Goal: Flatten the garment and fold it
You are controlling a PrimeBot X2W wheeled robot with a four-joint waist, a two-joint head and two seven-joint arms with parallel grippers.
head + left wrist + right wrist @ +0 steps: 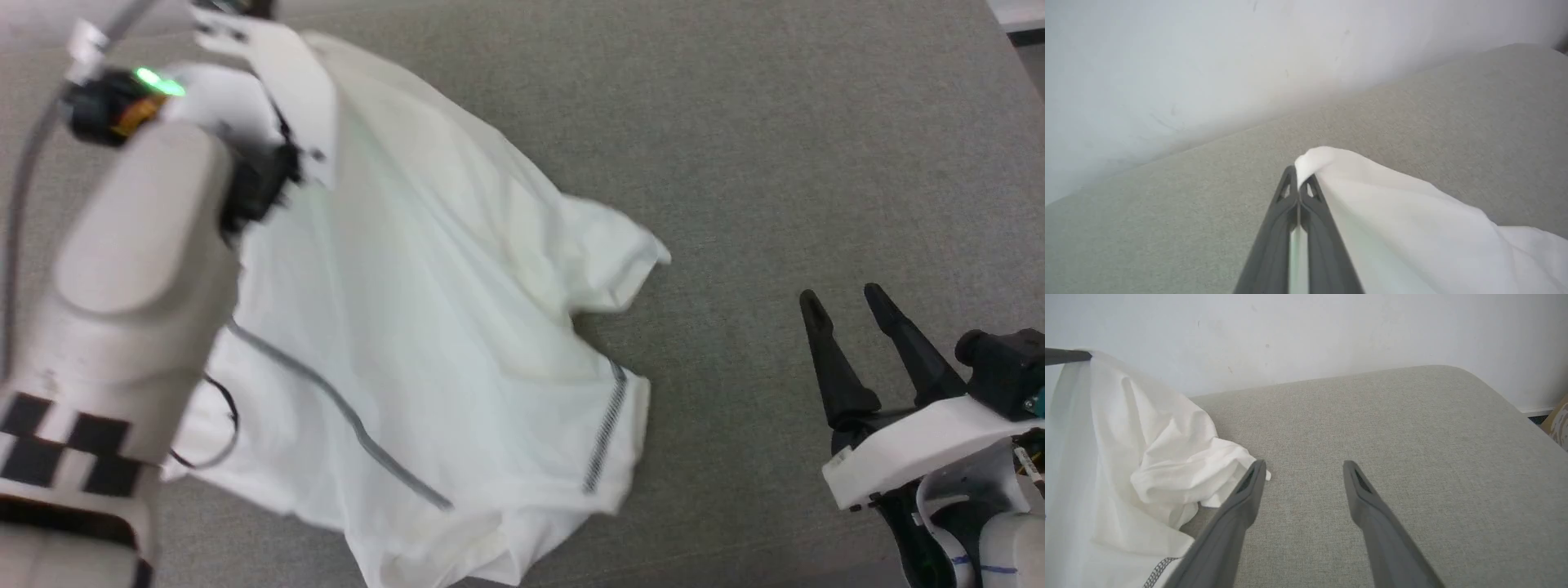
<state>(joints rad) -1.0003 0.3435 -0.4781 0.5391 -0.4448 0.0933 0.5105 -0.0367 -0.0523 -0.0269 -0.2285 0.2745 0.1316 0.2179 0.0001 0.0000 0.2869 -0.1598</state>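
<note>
The garment lies on the left half of the grey table, with one part lifted off the surface and the rest draped down in loose folds to a crumpled lower edge. The left gripper is closed tight on a pinch of the white fabric, a small bulge of cloth poking out past its tips, and it holds that corner up above the table near the pale wall. A dark zigzag seam runs along the garment's right edge, and a longer grey seam crosses its middle. The right gripper hovers over bare table to the right of the garment, its fingers spread apart and holding nothing. In the right wrist view, that gripper sits just beside a bunched fold of the garment.
</note>
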